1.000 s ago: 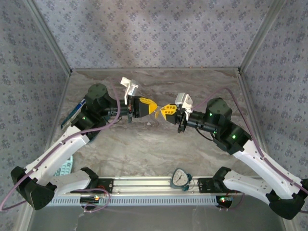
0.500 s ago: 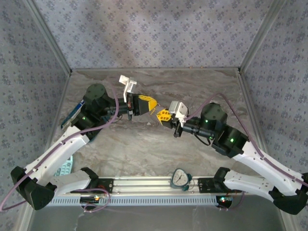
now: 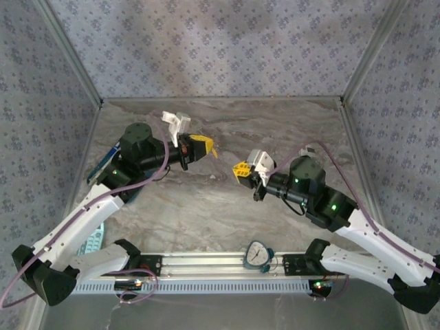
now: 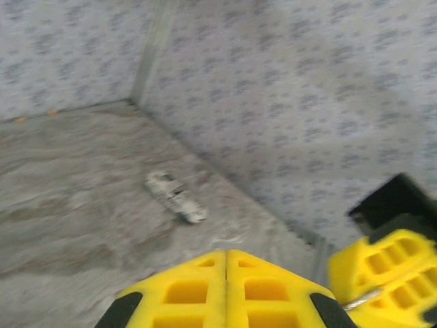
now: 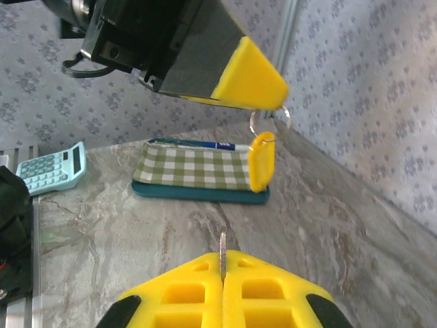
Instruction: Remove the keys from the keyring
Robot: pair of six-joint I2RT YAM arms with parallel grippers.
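Observation:
My left gripper (image 3: 206, 146) hangs above the middle of the table, shut on the keyring. In the right wrist view its yellow tip (image 5: 272, 94) pinches the thin wire keyring (image 5: 269, 121), and a yellow tag-like piece (image 5: 261, 161) dangles from the ring. My right gripper (image 3: 238, 170) is a short way to the right of it and nearer, apart from it. It is shut on one of the keys: a thin metal blade (image 5: 222, 246) sticks out edge-on from between its closed fingers (image 5: 259, 280). In the left wrist view the left fingers (image 4: 184, 290) are pressed together.
A green-checked pouch (image 5: 194, 171) with a blue pen lies on the marble table by the left wall. A pale blue calculator (image 5: 51, 167) sits nearer the left base. A round timer (image 3: 258, 254) rests on the front rail. A small pale object (image 4: 175, 197) lies near the right wall.
The two grippers were almost tip to tip a second ago and have drawn apart. The left went back and left with the ring; the right came toward the near side with the key.

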